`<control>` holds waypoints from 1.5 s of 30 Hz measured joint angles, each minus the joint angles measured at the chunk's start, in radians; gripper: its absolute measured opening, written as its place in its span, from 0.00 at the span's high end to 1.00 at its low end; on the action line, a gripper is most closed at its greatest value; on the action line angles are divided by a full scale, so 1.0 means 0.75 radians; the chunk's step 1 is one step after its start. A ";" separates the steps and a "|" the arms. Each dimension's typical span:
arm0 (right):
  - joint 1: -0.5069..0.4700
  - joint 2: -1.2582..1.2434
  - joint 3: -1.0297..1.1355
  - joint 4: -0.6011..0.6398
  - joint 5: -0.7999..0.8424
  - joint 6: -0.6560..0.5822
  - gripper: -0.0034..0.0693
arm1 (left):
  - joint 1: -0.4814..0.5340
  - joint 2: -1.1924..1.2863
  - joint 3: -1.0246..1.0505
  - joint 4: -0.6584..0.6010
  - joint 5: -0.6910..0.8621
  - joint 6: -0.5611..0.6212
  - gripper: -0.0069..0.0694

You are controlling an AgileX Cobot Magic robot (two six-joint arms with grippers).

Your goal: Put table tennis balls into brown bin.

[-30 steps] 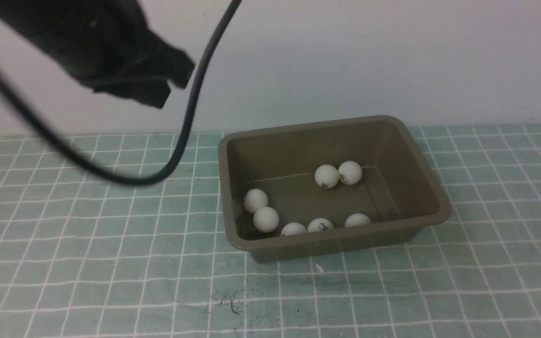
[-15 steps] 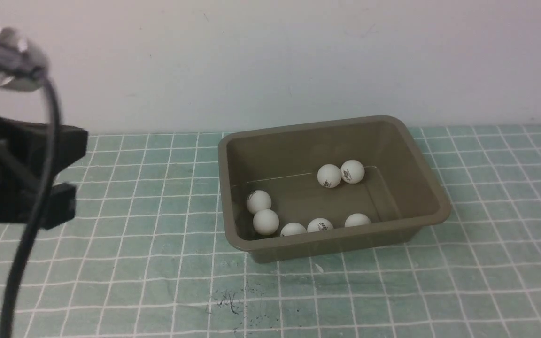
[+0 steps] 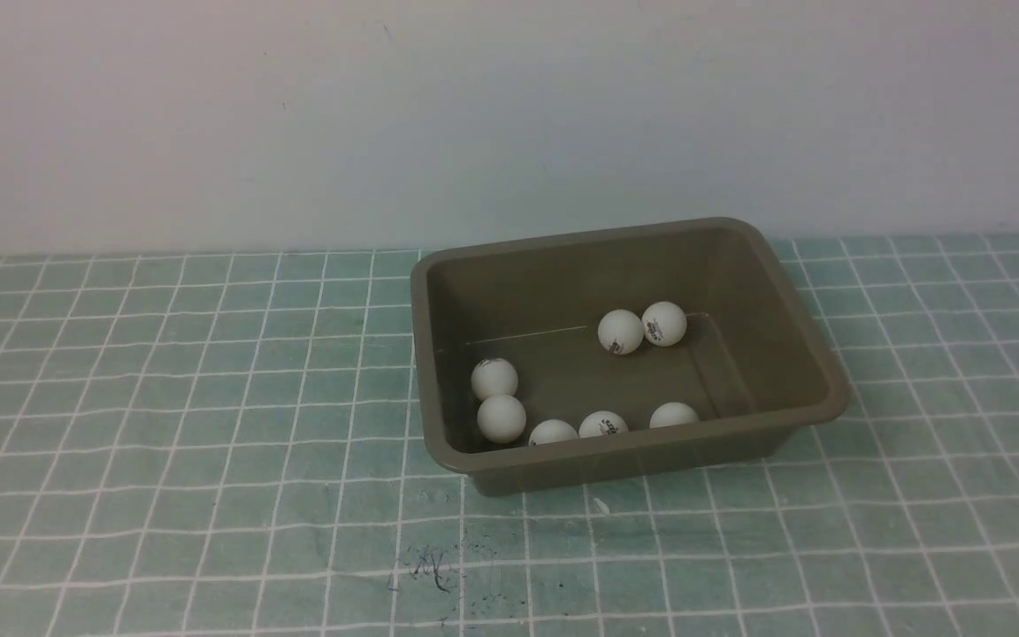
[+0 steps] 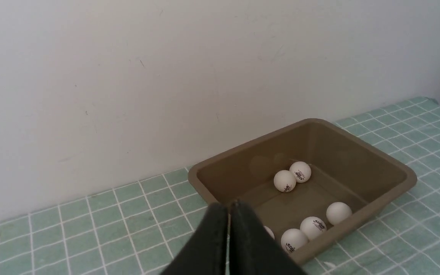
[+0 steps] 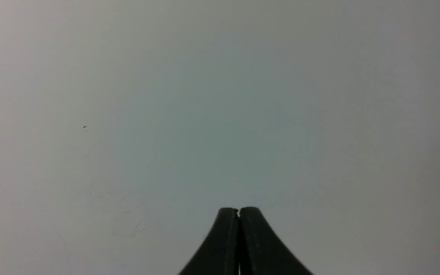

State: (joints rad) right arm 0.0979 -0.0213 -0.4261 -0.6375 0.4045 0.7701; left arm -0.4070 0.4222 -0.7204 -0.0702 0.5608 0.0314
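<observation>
Seven table tennis balls (image 3: 620, 333) are lying inside the brown bin (image 3: 815, 372), apparently leaving nothing to collect. The left gripper (image 4: 228, 214) is pointing at it, pressed together and empty, while the right gripper (image 5: 238, 212), likewise pinched together, is facing only the wall (image 5: 220, 95).

Soft even light, faint shadows, sharp

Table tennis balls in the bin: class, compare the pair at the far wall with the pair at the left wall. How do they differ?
The far pair sits side by side along the brown bin's back wall; the left pair lines up front to back. Both far balls show side logos; of the left pair, only the rear one shows print, on top. All are white, touching pairs.
</observation>
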 joint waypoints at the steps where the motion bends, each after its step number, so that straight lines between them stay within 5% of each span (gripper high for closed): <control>1: 0.000 0.000 0.000 0.000 0.000 0.000 0.97 | 0.000 -0.003 0.000 0.009 0.006 0.006 0.92; 10: 0.000 0.000 0.000 0.000 0.000 0.000 0.97 | 0.031 -0.029 0.136 0.107 -0.052 0.006 0.92; 20: 0.000 0.000 0.001 0.000 -0.005 0.000 0.97 | 0.486 -0.540 0.889 0.113 -0.328 0.006 0.92; 45: 0.000 0.000 0.001 0.000 -0.010 -0.010 0.97 | 0.508 -0.577 0.998 0.113 -0.258 0.009 0.92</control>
State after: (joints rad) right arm 0.0979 -0.0213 -0.4250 -0.6375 0.3971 0.7628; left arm -0.0261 -0.0105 0.0280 0.0147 0.3674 0.0381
